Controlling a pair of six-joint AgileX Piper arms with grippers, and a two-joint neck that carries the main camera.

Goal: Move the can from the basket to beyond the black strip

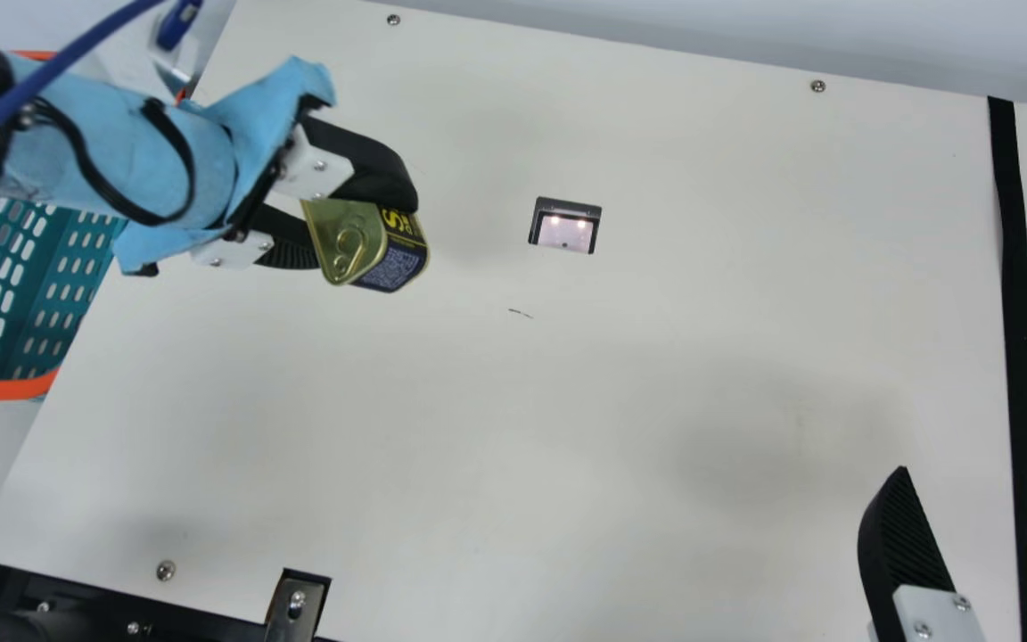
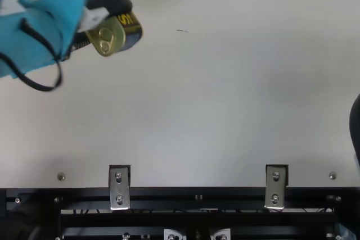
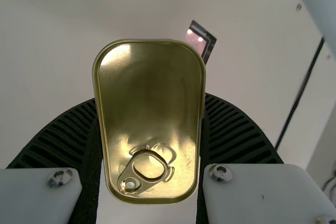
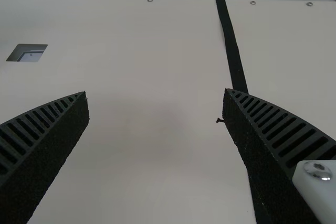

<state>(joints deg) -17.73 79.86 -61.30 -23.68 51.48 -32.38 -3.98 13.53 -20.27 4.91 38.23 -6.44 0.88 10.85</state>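
Left gripper (image 1: pixel 369 230) clamps the can (image 1: pixel 389 267) over cream table (image 1: pixel 478 428); right gripper (image 1: pixel 987 489), jaws apart, near black strip (image 1: pixel 1019 339).

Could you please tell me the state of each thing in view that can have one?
Can: lid unopened, ring tab lying against it; held above the table.
Left gripper: closed on the can's sides.
Right gripper: open, nothing between its fingers.
Basket: uncovered in the part that shows, beside the table.
Black strip: laid out lengthwise on the table.
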